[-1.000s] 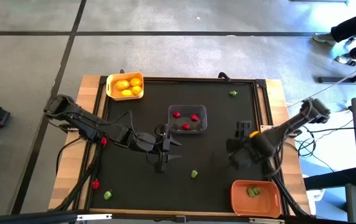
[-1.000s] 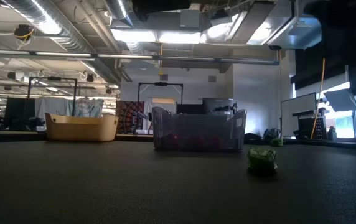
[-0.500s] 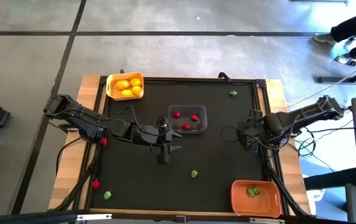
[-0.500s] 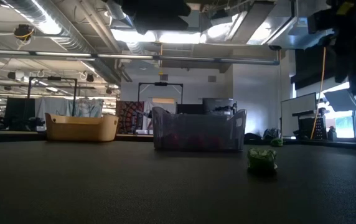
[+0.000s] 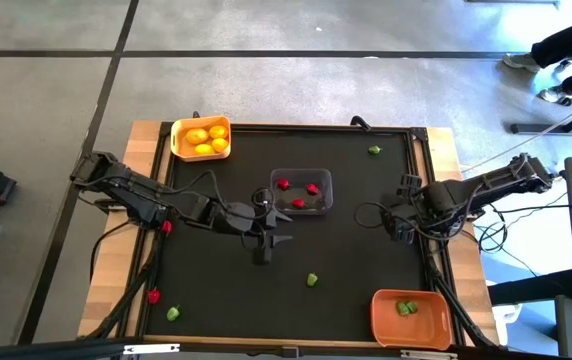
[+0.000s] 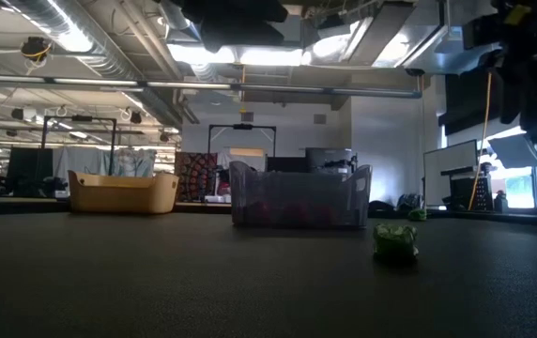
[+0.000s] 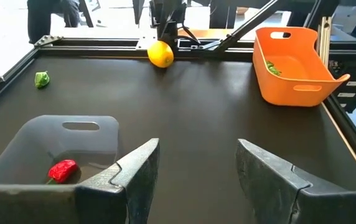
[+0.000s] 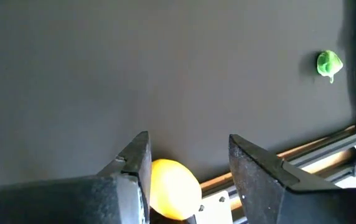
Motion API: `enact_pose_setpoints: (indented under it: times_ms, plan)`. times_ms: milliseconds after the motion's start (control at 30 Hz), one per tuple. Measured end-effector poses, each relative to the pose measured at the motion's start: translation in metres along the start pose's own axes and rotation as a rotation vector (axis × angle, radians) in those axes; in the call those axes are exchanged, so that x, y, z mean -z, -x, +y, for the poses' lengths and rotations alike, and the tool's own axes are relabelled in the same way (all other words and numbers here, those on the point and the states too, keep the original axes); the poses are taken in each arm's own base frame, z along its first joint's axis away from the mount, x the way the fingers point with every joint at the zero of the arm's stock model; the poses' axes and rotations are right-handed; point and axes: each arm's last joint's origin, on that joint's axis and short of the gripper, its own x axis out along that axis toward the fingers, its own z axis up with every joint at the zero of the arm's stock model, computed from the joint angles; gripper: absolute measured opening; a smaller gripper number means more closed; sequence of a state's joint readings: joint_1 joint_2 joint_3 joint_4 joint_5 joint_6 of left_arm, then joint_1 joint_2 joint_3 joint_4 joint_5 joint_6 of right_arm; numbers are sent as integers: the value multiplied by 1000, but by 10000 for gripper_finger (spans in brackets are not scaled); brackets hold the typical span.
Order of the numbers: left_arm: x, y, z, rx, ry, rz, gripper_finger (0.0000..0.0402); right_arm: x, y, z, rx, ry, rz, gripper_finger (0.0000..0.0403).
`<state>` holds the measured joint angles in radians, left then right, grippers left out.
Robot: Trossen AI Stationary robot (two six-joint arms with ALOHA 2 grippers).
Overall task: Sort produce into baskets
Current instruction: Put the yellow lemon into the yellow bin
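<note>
Three baskets sit on the black table (image 5: 346, 260). The yellow basket (image 5: 178, 138) at the far left corner holds four lemons (image 5: 204, 139). The clear basket (image 5: 301, 191) near the middle holds three red pieces (image 5: 297, 193). The orange basket (image 5: 410, 318) at the near right corner holds green pieces (image 5: 405, 308); their count cannot be told.

Loose produce: one green piece (image 5: 374, 151) near the far right corner, one green piece (image 5: 312, 280) near the middle toward the near edge, one green piece (image 5: 173, 313) at the near left corner, one red piece (image 5: 153, 296) just off the mat at the near left, and one lemon (image 8: 172, 198) at the right edge.

The left gripper (image 5: 269, 238) hangs just beside the clear basket's near left corner, fingers (image 7: 138, 176) spread and empty. The right gripper (image 5: 398, 218) is at the right edge, fingers (image 8: 259, 174) apart, with the lemon between them near the left finger; no grip is shown.
</note>
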<state>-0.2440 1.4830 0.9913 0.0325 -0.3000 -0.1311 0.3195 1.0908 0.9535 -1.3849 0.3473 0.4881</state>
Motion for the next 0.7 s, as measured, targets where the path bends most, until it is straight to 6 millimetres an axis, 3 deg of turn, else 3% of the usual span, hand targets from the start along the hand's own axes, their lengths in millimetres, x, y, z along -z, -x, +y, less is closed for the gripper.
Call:
enact_pose_setpoints:
  times_ms: [167, 533, 700]
  plan:
    - [1, 0, 0, -1, 0, 7, 205, 1, -1, 0, 9, 6, 18, 192]
    - [2, 0, 0, -3, 5, 24, 205, 2, -1, -1, 14, 12, 25, 354]
    - [2, 0, 0, -3, 22, 24, 205, 2, -1, 0, -11, -9, 39, 395]
